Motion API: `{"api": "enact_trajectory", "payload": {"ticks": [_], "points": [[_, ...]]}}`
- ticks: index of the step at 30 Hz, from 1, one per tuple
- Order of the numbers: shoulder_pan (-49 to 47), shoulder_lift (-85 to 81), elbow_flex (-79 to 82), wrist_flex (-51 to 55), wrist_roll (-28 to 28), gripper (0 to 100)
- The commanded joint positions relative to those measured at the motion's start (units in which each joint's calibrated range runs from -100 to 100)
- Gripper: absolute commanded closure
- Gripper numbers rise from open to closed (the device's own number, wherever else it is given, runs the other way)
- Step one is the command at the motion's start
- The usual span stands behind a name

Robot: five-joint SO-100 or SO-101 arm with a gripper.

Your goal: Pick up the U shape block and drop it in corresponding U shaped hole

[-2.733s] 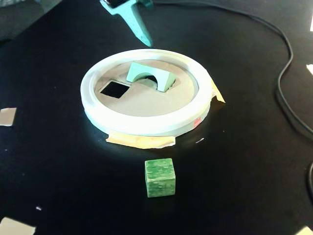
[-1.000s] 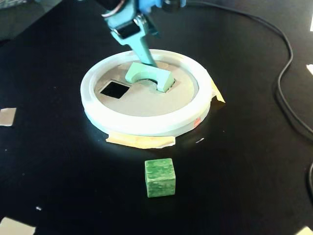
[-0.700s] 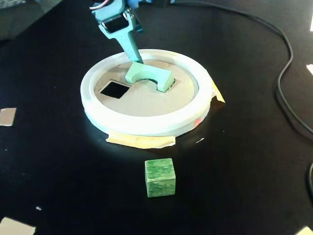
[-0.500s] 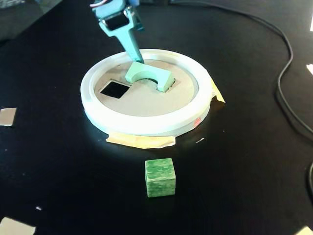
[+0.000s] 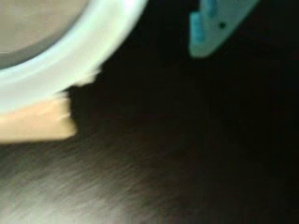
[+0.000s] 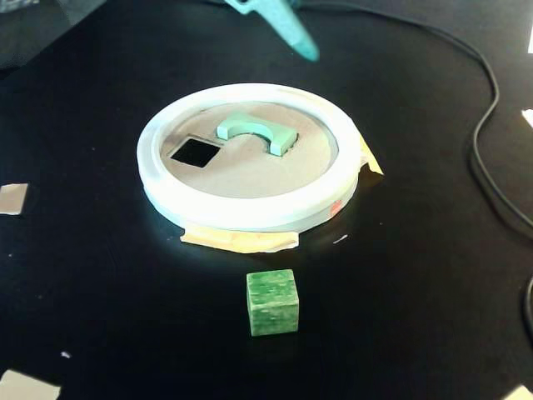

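Observation:
The pale mint U shape block lies flat in the tan disc, its notch facing the camera in the fixed view. It sits low in the U shaped hole, which it fills and hides, with its right end slightly proud of the disc. My gripper hovers above the black table behind the disc's far rim, apart from the block. Only one teal fingertip shows in the wrist view, with nothing against its inner pad. The gripper is open and empty.
The disc's white rim is taped down with tan tape. A square cutout is left of the block. A mottled dark green cube stands in front of the disc. A black cable runs along the right.
The finger that pressed on the block's back edge has lifted away up and to the right. The block, tilted and standing high before, has dropped low into the hole.

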State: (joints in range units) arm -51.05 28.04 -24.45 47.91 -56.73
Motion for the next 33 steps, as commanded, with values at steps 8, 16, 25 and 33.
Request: {"api": "enact_trajectory", "payload": {"ticks": [8, 16, 25, 33], "points": [[16.7, -8.4, 3.8, 13.5, 33.8, 0], [37.6, -20.1, 9.6, 43.3, 53.0, 0], [50.1, -42.7, 13.2, 52.1, 55.3, 0], [50.1, -71.3, 44.4, 50.5, 55.6, 0]]}}
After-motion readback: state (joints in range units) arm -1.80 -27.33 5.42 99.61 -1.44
